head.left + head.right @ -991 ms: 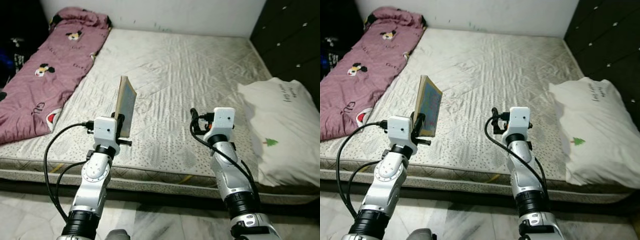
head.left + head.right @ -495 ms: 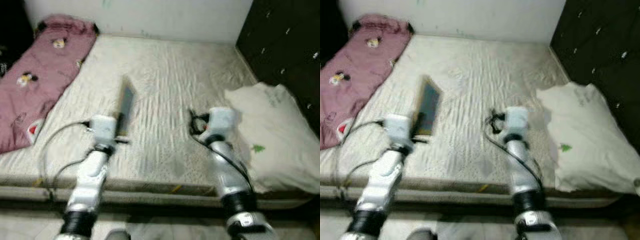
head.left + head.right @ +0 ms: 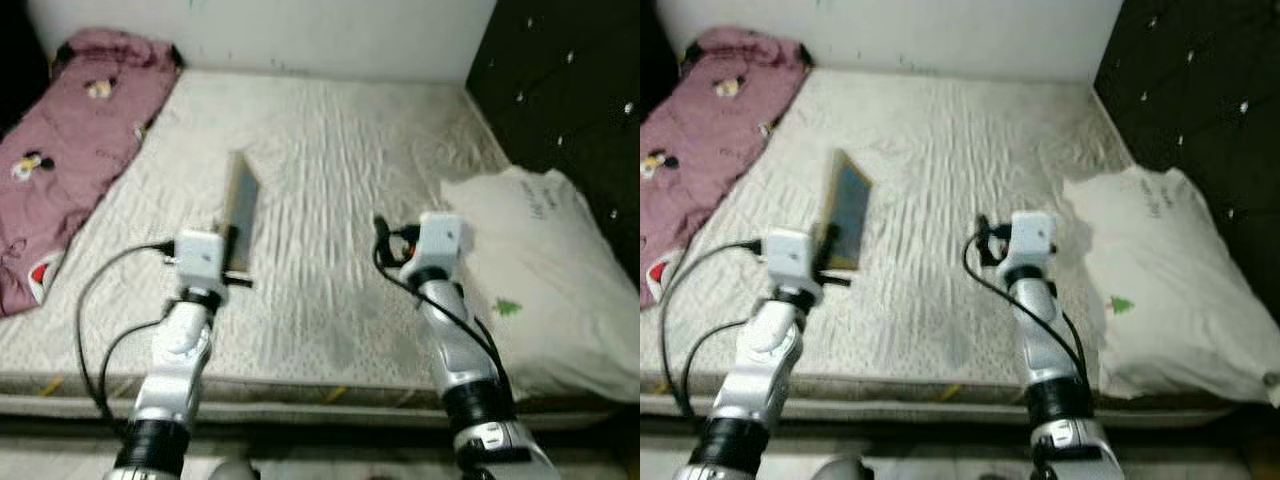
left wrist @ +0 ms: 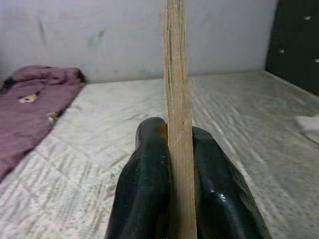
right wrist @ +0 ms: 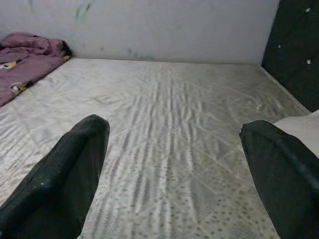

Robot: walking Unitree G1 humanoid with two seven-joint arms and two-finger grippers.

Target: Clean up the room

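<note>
1. I am carrying a thin flat book (image 3: 846,212) over the bed as part of tidying; to do this well I judge I should keep it upright, keep my squeeze steady, and move slowly so it does not swing or slip while I walk
2. My left gripper (image 4: 169,149) is closed on the book's lower edge, one black finger pressed against each face, with the book rising straight up between them
3. In the head view the book stands on edge above my left wrist, at about 12 o'clock from it, held in the air over the near part of the mattress (image 3: 340,160)
4. My right gripper (image 5: 174,149) is empty, its two fingers spread wide apart over bare mattress, and I would keep it clear of the book
5. A white pillow (image 3: 540,260) lies at 3 o'clock from my right arm, and a pink blanket (image 3: 70,130) lies at 10 o'clock from my left arm, both well apart from the book
</note>
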